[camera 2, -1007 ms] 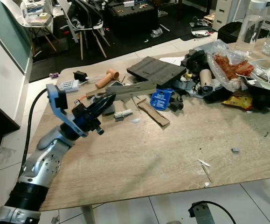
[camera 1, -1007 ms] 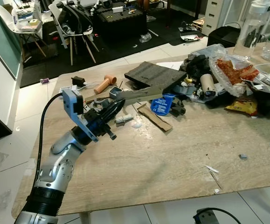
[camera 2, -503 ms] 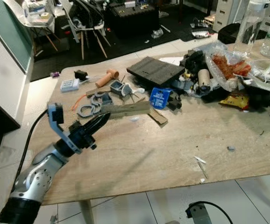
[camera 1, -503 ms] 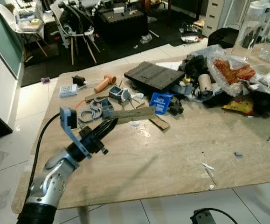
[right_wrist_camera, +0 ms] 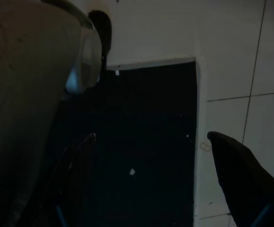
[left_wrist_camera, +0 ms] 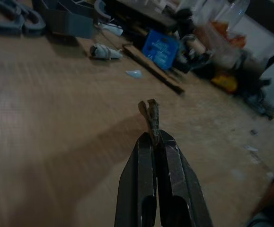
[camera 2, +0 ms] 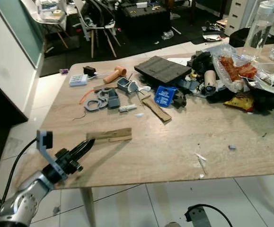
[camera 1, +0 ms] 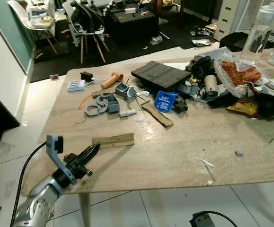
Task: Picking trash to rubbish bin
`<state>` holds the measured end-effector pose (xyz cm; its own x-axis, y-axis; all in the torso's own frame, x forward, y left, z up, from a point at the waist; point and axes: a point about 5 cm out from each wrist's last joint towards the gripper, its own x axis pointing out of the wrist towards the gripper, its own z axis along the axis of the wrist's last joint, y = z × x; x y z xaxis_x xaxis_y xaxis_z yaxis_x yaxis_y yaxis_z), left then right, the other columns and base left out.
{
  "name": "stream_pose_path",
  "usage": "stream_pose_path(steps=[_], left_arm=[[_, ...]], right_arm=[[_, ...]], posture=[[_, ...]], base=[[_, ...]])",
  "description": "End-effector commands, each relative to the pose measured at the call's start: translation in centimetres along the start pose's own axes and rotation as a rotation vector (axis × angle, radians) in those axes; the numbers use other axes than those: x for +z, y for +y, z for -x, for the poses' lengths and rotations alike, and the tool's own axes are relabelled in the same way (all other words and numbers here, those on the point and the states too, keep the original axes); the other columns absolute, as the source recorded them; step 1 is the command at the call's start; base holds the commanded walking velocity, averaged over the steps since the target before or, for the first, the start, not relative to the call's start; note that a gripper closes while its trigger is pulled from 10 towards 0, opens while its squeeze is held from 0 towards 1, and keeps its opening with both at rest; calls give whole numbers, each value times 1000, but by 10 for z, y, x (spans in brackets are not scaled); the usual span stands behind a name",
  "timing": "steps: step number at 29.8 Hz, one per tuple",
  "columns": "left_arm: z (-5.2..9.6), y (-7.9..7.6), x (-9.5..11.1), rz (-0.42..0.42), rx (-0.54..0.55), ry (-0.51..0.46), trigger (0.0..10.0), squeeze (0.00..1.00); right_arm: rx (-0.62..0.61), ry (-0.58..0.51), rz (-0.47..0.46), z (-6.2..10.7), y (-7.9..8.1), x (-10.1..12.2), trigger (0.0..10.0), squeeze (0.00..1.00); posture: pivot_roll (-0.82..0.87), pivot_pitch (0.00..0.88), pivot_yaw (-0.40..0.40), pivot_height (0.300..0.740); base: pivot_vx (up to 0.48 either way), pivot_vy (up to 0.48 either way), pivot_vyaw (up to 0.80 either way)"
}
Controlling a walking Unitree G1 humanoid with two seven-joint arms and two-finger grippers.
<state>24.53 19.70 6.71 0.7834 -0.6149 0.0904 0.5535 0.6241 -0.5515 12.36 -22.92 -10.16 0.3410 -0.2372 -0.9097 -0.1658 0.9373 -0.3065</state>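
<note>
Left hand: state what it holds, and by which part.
The left hand is shut on the strip of cardboard, pinching its near end edge-on; the rest sticks out over the table.

The 2 head views look down over the table (camera 1: 184, 146). The left wrist view looks close along the left gripper (left_wrist_camera: 154, 142), sharing the clutter beyond its tips. The right wrist view faces the floor (right_wrist_camera: 231, 52).

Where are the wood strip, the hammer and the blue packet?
wood strip (camera 1: 113, 140), left eye view, middle of its flat face.
hammer (camera 1: 110, 80), left eye view, its handle.
blue packet (camera 2: 163, 95), right eye view, its printed front.
</note>
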Motion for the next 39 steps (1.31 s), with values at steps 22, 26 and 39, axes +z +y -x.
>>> stream_pose_path(steps=[22, 26, 39], left_arm=[[11, 3, -7, 47, -5, 18, 10000, 0], [21, 15, -22, 34, 67, 103, 10000, 0], [96, 63, -72, 145, 602, 275, 10000, 0]], right_arm=[[24, 8, 24, 0, 7, -2, 10000, 0], [24, 5, 30, 0, 6, -1, 10000, 0], [35, -5, 54, 0, 8, 3, 10000, 0]], posture=[[-40, 58, 96, 740], [-35, 50, 91, 740], [-17, 38, 83, 740]], base=[[-480, 0, 0], [-480, 0, 0], [-480, 0, 0]])
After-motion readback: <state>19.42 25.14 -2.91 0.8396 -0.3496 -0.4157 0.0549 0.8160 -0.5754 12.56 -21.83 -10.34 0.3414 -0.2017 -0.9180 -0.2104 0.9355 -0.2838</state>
